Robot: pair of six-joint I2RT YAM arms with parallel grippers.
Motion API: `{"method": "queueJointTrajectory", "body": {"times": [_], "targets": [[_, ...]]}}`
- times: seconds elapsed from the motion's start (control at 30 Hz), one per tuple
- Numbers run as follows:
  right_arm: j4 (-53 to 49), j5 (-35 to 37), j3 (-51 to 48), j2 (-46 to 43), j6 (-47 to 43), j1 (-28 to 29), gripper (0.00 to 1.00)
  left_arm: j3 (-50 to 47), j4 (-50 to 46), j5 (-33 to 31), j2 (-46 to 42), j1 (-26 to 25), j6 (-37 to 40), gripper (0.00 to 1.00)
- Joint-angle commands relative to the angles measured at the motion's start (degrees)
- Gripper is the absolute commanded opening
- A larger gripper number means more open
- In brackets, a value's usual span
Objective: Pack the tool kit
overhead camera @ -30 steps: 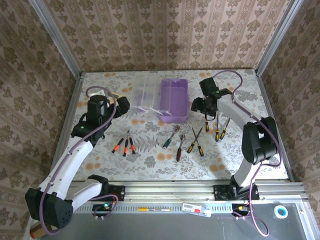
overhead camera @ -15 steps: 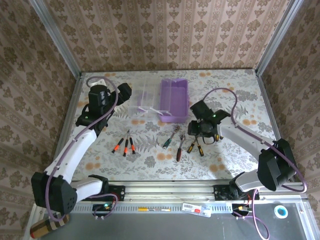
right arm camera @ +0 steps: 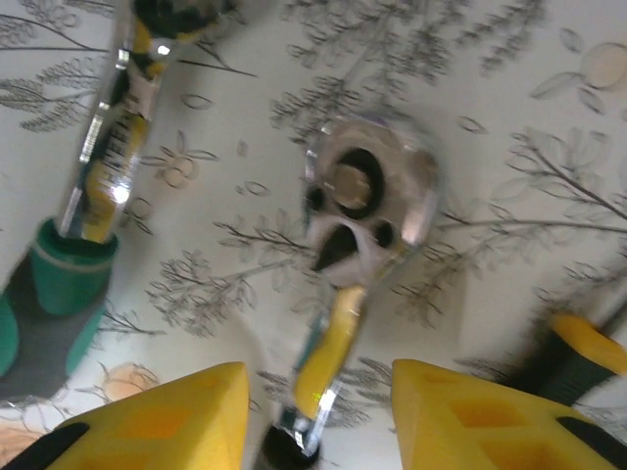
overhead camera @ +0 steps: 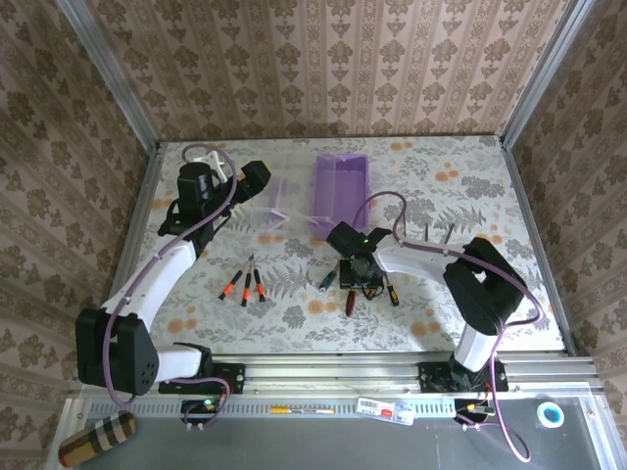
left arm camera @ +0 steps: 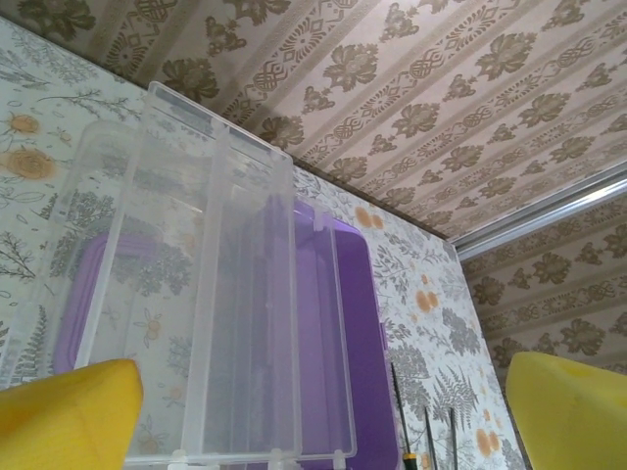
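The purple case (overhead camera: 341,186) stands open at the back middle, its clear lid (overhead camera: 286,199) swung out to the left. My left gripper (overhead camera: 257,176) hovers open by the lid's left edge; the left wrist view looks through the lid (left arm camera: 216,294) onto the case (left arm camera: 338,323). My right gripper (overhead camera: 358,272) is low over the wrenches. In the right wrist view it (right arm camera: 318,416) is open, its yellow fingers (right arm camera: 167,421) either side of the ratchet wrench (right arm camera: 364,196), whose shaft runs between them untouched. A green-handled wrench (right arm camera: 83,206) lies to the left.
Three orange-handled screwdrivers (overhead camera: 245,284) lie at the front left of the table. Yellow-and-black screwdrivers (overhead camera: 390,289) lie just right of the right gripper. The cage's metal frame and patterned walls close in the table on three sides.
My right gripper swept left from beside the case and dropped over the wrenches, its jaws narrowing. The left gripper moved back and right toward the clear lid, staying open.
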Motion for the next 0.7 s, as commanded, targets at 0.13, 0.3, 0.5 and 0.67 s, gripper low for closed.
{"method": "queueJointTrajectory", "body": {"times": [0.13, 0.3, 0.5, 0.67], "targets": [[0.19, 1.65, 3.0, 3.86, 1.68, 0.34, 0.32, -1.71, 3.74, 0.57, -3.11, -1.17, 1.88, 0.97], [2.84, 2.21, -0.03, 4.56, 3.64, -0.92, 0.21, -0.78, 2.33, 0.59, -1.91, -1.5, 3.47, 0.97], [7.13, 2.62, -3.63, 2.24, 4.38, -2.63, 0.09, -1.17, 2.56, -0.01, -1.91, -2.04, 3.78, 0.97], [7.87, 2.37, -5.15, -2.5, 3.17, -3.88, 0.07, -1.34, 3.25, 0.54, -1.09, -2.81, 3.38, 0.97]]}}
